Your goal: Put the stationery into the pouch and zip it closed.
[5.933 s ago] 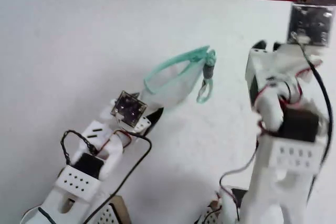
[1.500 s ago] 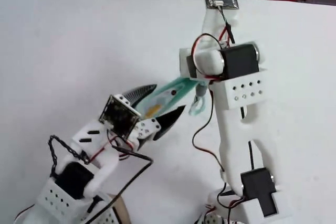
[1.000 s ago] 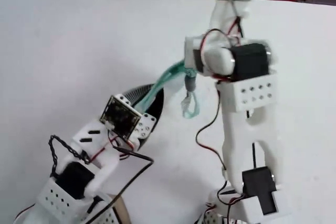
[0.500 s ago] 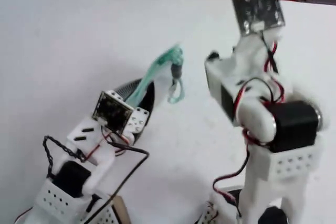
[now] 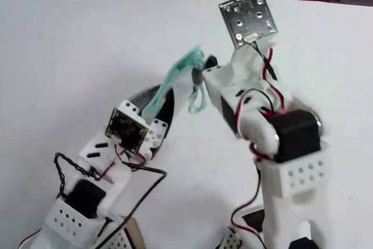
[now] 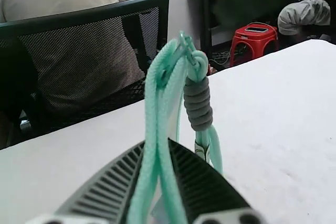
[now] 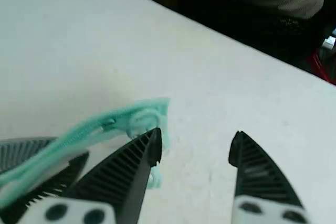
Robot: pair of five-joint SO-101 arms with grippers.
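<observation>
The teal pouch (image 5: 175,77) stands on edge above the white table, flattened, with its inside hidden. My left gripper (image 5: 156,98) is shut on its near end; in the left wrist view the pouch (image 6: 160,108) rises between the black fingers (image 6: 205,182). A grey bead (image 6: 198,103) and a teal cord loop (image 5: 196,98) hang from the zip pull at the far end. My right gripper (image 7: 197,135) is open right beside that far end of the pouch (image 7: 105,127), one finger (image 7: 131,166) close to the pull, holding nothing.
The right arm (image 5: 262,115) leans in over the table's right half, its wrist camera board (image 5: 247,18) high above the pouch. A mesh chair (image 6: 79,51) and a red stool (image 6: 257,35) stand beyond the table's far edge.
The left gripper, open around the pouch 1.5 s ago, has shut on it. The right arm pulled back and up half a second ago and has now come back down beside the pouch's far end.
</observation>
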